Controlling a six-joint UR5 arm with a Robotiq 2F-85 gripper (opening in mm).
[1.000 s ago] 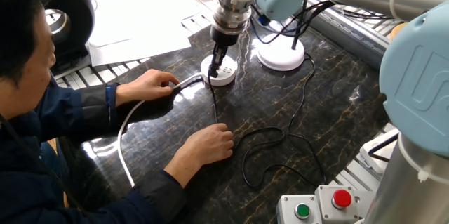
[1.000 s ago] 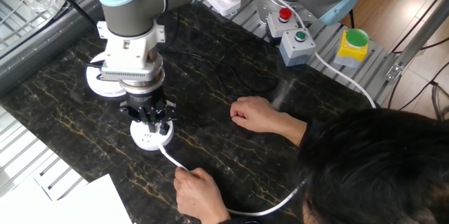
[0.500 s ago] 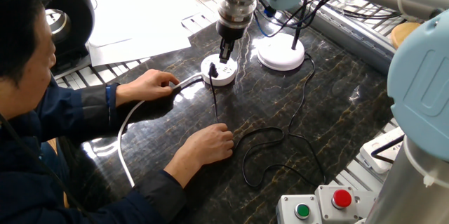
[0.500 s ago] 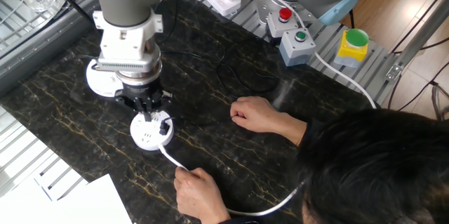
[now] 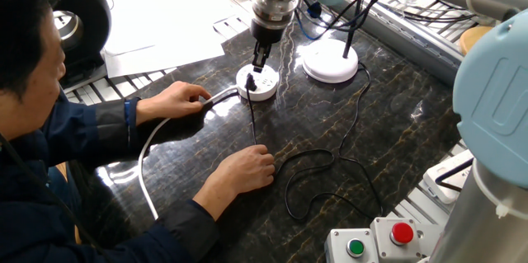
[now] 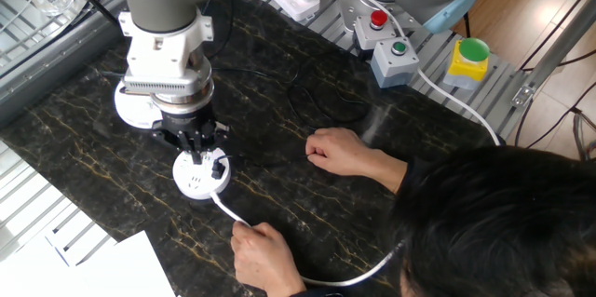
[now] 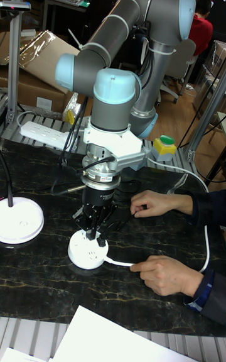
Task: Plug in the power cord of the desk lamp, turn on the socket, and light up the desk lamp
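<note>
My gripper (image 5: pixel 259 58) hangs straight above the socket (image 5: pixel 257 84), upper middle of frame, fingers nearly together, holding nothing as far as I can see. The plug (image 5: pixel 250 83) sits in the socket, so the switch is directly below.

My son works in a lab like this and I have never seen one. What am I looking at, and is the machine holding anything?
It is a robot arm with a two-finger gripper at a dark table. Two pictures look down from opposite sides of the table; the tall one looks down from in front. On the table sit a round white socket, with a small black plug on its top, and the desk lamp, whose thin black power cord loops across the table. The gripper hangs just above the socket and holds nothing that I can see. A person's hands rest there too: one on the socket's white cable, one by the black cord.
</note>
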